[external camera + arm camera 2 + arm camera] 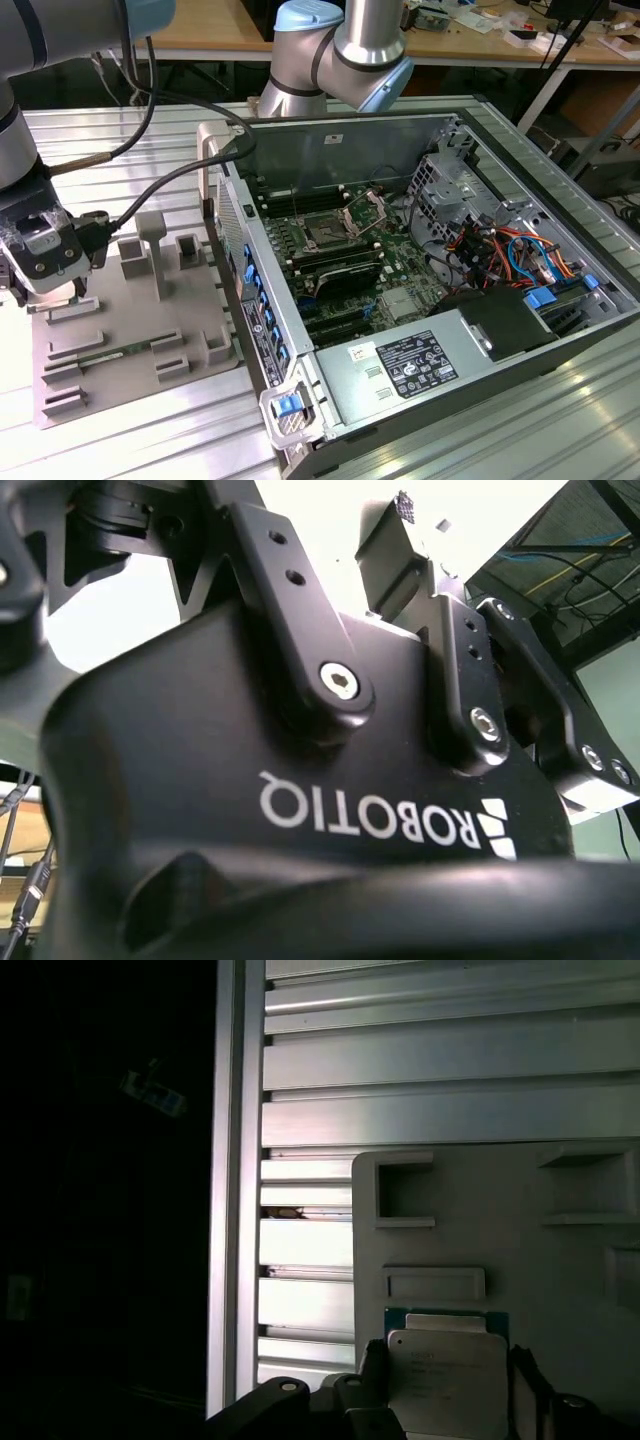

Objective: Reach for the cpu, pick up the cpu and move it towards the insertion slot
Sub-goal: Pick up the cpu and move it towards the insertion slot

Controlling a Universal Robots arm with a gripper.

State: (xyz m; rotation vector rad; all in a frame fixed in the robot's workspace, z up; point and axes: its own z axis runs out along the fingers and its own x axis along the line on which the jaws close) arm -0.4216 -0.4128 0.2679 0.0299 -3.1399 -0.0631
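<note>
The gripper [447, 1360] looks clenched on the cpu [447, 1388] between its fingertips [372, 1368], low over the grey tray [570, 1290]: pick-up seems in hand, and the insertion slot [322, 233], well away, calls for a level carry.

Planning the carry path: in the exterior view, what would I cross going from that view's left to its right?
gripper → grey tray → row of blue clips → insertion slot → orange and blue cables
</note>
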